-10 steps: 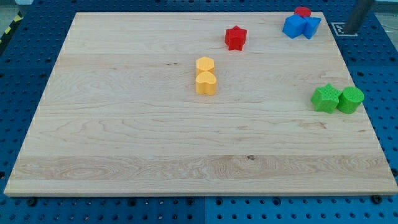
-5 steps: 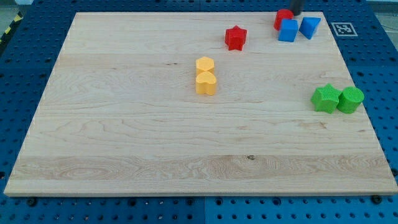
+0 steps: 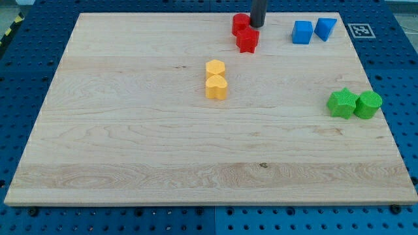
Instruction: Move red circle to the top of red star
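The red circle (image 3: 240,23) sits near the board's top edge, touching the top-left of the red star (image 3: 247,40). My dark rod comes down from the view's top, and my tip (image 3: 257,25) stands just to the right of the red circle, above the star's upper right, close to or touching the circle.
A blue cube (image 3: 302,32) and a blue triangular block (image 3: 324,28) lie at the top right. A yellow hexagon (image 3: 215,68) and a yellow heart (image 3: 216,87) touch near the middle. A green star (image 3: 341,103) and a green cylinder (image 3: 368,104) sit at the right edge of the wooden board (image 3: 130,130).
My tip swept left along the board's top edge, pushing the red circle from beside the blue blocks to the red star. The blue blocks were nudged slightly apart.
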`<state>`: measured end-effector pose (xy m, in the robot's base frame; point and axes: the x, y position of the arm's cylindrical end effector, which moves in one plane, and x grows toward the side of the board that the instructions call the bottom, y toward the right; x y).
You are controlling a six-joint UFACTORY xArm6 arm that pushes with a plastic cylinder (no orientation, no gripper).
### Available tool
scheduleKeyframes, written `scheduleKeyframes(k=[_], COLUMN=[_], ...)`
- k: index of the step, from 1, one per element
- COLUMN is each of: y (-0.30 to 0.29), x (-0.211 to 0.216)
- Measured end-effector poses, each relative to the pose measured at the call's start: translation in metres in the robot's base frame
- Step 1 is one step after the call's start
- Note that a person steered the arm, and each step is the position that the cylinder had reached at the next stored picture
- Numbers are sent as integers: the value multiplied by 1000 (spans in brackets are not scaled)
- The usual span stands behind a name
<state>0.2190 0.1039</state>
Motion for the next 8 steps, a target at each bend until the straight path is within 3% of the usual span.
scheduleKeyframes(k=[1,2,3,8], y=[-21,-60,-60,28], x=[-15,-14,0,-4])
